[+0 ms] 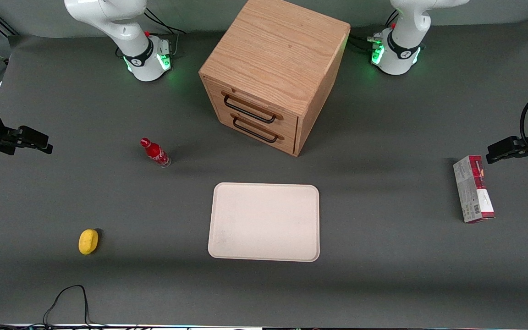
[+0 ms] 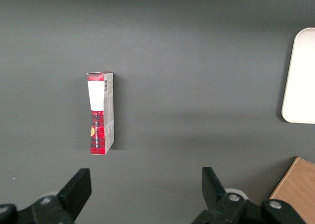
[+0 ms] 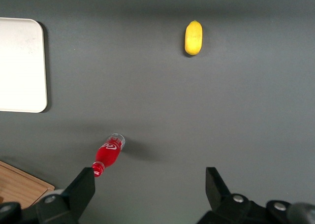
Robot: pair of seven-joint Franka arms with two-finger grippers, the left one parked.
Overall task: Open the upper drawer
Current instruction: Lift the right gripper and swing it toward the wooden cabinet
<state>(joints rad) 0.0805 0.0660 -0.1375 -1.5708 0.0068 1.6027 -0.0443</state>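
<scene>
The boxy oak cabinet point(image 1: 277, 64) stands at the middle of the table between the two arm bases, and a corner of it point(image 3: 19, 185) shows in the right wrist view. Its upper drawer point(image 1: 260, 106) is flush with the cabinet front, with its thin black bar handle point(image 1: 249, 110) just above the matching lower drawer point(image 1: 264, 137). My gripper point(image 1: 44, 145) hovers at the working arm's end of the table, far from the cabinet. It is open point(image 3: 149, 184) with nothing between its fingers, only bare grey table below.
A red bottle point(image 1: 155, 152) point(image 3: 109, 152) lies between my gripper and the cabinet. A white tray point(image 1: 265, 222) point(image 3: 19, 64) lies nearer the front camera than the cabinet. A yellow fruit point(image 1: 88, 241) point(image 3: 193, 37) and a red-and-grey box point(image 1: 473, 189) point(image 2: 101, 113) lie toward the table's two ends.
</scene>
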